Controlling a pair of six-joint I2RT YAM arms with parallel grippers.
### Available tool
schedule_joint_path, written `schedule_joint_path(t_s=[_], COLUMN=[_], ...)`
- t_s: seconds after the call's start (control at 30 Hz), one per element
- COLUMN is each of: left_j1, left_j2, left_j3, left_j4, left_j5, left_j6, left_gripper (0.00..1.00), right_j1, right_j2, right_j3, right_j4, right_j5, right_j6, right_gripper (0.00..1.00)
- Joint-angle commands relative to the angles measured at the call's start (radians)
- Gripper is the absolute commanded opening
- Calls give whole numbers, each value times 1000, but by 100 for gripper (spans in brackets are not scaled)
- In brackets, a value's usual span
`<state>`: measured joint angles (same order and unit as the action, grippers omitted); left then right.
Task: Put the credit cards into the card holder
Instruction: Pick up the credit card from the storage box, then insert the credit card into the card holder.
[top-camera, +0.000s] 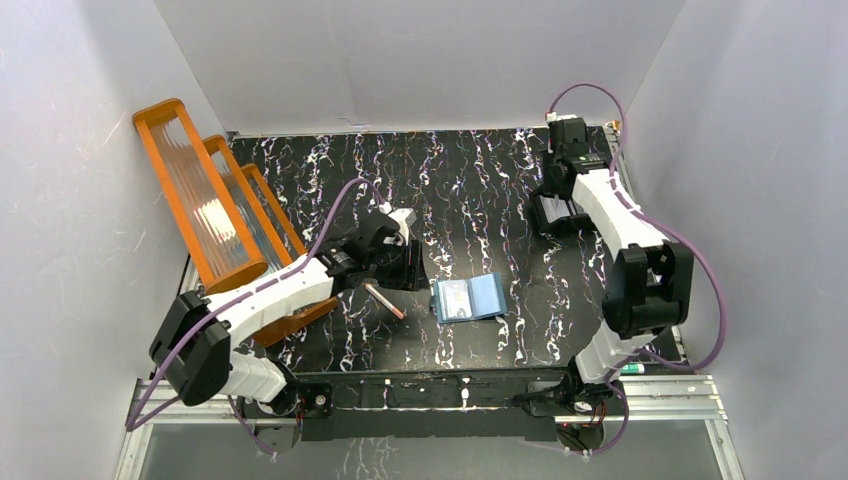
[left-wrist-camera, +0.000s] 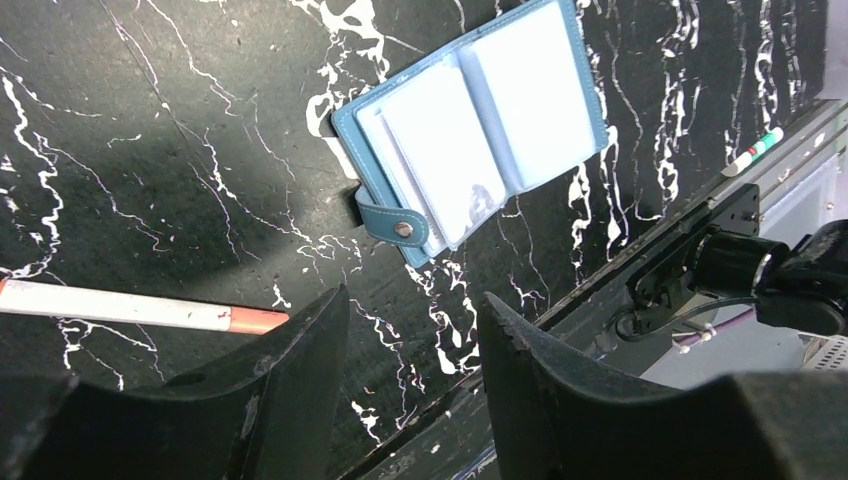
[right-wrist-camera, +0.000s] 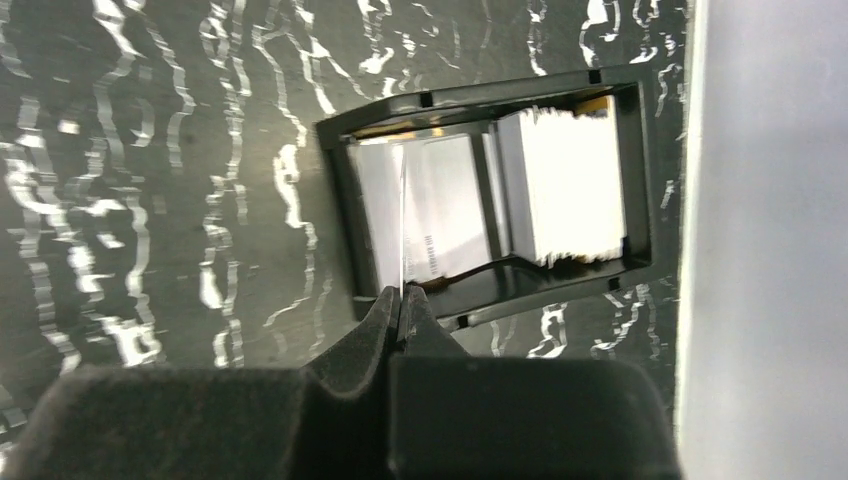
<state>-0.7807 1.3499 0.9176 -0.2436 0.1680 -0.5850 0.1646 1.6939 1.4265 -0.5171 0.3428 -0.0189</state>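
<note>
The teal card holder lies open on the black marbled table, its clear pockets up; in the left wrist view its snap tab points toward me. My left gripper is open and empty, just left of the holder and above the table. My right gripper is shut on one credit card, seen edge-on as a thin white line. It holds the card just above the black tray, which holds a stack of white cards and flat silver-grey ones.
A white pen-like stick with orange ends lies left of the holder, under my left gripper. A big orange ribbed rack stands at the far left. A white-green marker lies on the near frame. A white wall runs close beside the tray.
</note>
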Motion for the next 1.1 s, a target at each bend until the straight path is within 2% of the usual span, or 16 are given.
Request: schedule_joint_path(t_s=[0.0,0.23,0.4,0.53,0.73,0.8,0.83,0.93,1.0,1.07], left_j1=[3,4,4,4,4,3,3,3,4,4], left_j2=[51,146,207,239,300,319,325,337,337,337], left_j3=[24,25,32,32,41,46,47,49,47,46], left_j4=[13,60,92,124,142,130,124,87,69,54], left_j5=[31,75,102,111,107,89,80,36,6,-13], left_j6=[-23,-37,-36,-38,-42,-36,-34,-22,-20,-15], left_gripper=[49,53,54,56,56,51,46,21,11,5], right_j1=[7,44,82,143,194,200,199,200,199,199], right_j2=[-133,-331,-465,-523,-518,-516,-518,-520,-512,-493], right_j3=[12,-230,-481,-648,-795,-827,-838,-873,-909,-938], right_j4=[-55,81,297,473,585,592,590,580,604,639], right_j5=[-147,-481,-722,-809,-864,-860,-856,-830,-834,-855], right_j6=[199,382,550,654,663,646,625,588,586,586], right_gripper=[0,0,0,0,0,0,0,0,0,0])
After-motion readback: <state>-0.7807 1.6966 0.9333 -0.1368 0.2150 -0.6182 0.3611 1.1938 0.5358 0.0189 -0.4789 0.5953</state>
